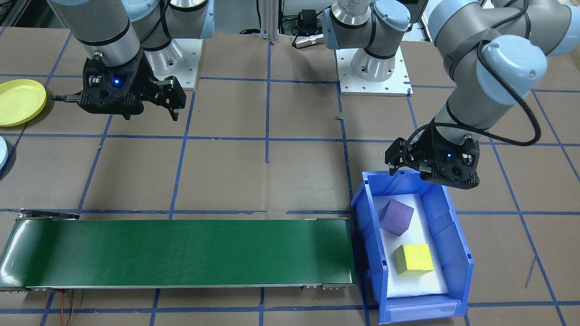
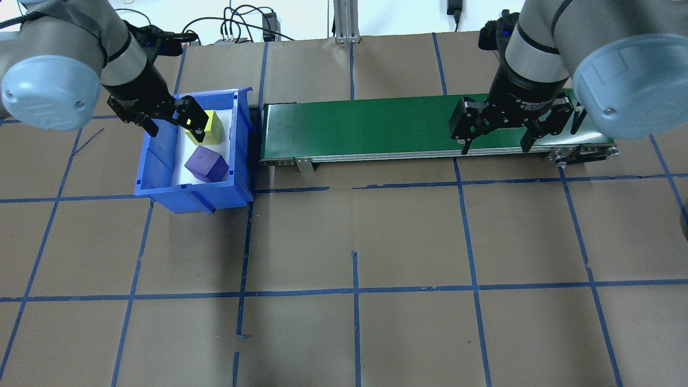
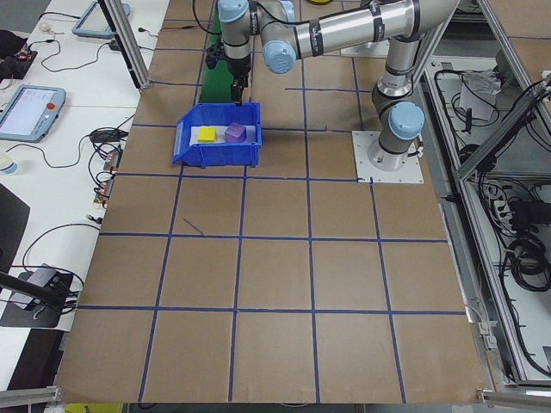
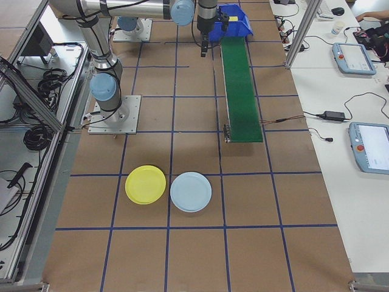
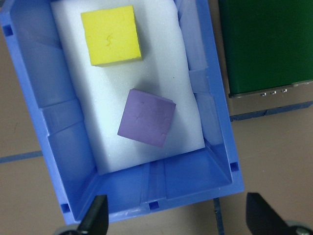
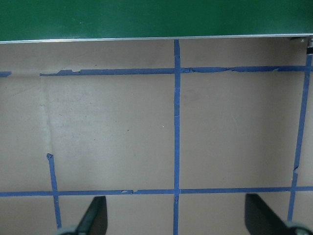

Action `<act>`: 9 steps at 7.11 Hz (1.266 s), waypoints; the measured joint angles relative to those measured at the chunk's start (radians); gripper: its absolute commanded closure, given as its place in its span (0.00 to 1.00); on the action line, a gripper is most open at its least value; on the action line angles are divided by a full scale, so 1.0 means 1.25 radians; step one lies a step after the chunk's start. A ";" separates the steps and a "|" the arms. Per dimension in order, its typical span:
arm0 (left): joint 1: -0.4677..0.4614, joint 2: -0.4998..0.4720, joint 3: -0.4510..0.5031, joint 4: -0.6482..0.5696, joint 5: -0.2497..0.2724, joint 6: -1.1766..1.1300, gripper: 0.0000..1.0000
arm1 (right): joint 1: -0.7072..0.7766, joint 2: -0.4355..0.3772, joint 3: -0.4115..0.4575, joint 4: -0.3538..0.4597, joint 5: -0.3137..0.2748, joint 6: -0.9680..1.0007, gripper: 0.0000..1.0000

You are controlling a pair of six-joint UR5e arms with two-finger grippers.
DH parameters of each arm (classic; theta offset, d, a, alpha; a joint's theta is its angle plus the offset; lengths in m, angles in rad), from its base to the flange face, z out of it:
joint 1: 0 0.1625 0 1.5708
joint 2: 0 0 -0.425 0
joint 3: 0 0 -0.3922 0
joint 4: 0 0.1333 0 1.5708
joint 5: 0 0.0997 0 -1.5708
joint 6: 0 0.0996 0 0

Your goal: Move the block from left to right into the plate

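A robotics lab: taped-grid table [image 2: 344, 242], conveyor belt [image 2: 376, 126], teach pendants [image 4: 372, 146].

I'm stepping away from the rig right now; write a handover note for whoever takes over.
Left gripper: open, empty, above the blue bin.
Right gripper: open, empty, near the green conveyor's far end.
Blocks: purple block and yellow block both lie in the bin on white foam.
Yellow plate: empty, beside a light blue plate.
Done: nothing moved yet.
Left: pick a block, send it across, place it in the yellow plate.
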 measured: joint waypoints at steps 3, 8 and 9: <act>0.029 -0.060 -0.007 0.038 0.000 0.137 0.00 | 0.001 0.000 0.000 0.000 0.000 0.000 0.00; 0.033 -0.136 -0.079 0.123 -0.020 0.136 0.01 | 0.001 0.000 0.000 0.000 0.000 0.000 0.00; 0.034 -0.140 -0.112 0.162 -0.027 0.135 0.02 | 0.000 0.000 0.000 0.000 0.000 0.000 0.00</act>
